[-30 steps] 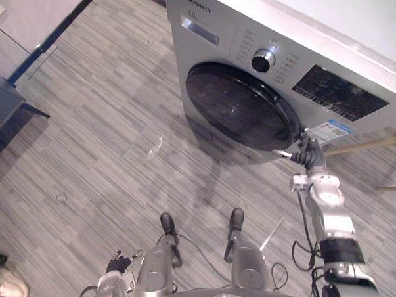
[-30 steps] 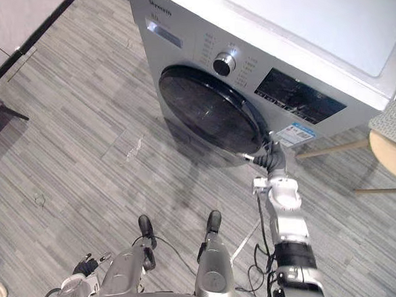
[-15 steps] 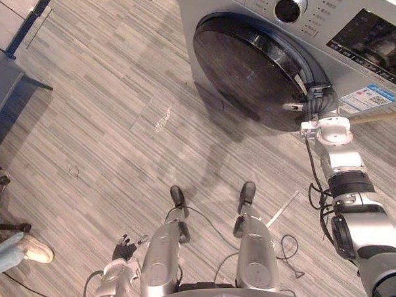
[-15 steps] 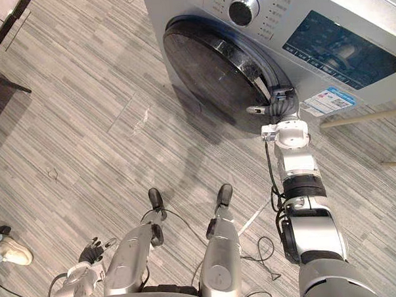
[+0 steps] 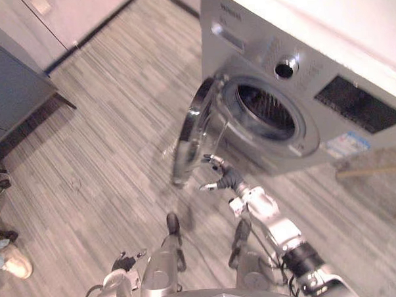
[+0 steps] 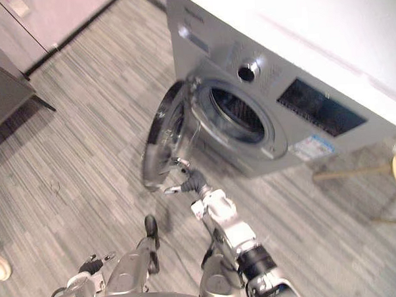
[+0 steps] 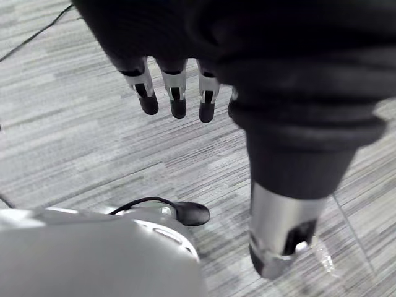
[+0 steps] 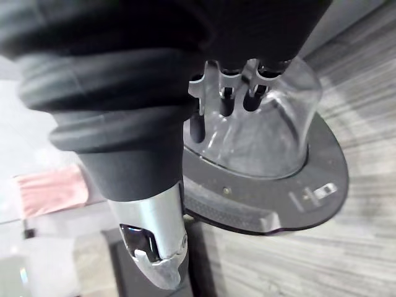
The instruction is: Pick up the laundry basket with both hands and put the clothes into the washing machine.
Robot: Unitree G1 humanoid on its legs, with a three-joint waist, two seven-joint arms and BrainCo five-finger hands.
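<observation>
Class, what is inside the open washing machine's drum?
The washing machine's drum shows a bare ridged metal wall, with no clothes visible. Its deeper part is too dark to tell.

The right hand (image 5: 218, 178) wears a dark ribbed cover (image 8: 117, 80) over its back and wrist. Its silver fingers (image 8: 226, 86) end in dark tips, and its thick silver thumb (image 8: 154, 238) ends in a glossy dark pad. The right arm (image 5: 280, 232) is silver-grey with a black band. The left hand (image 7: 278, 74) matches, with silver, dark-tipped fingers (image 7: 177, 93).
</observation>
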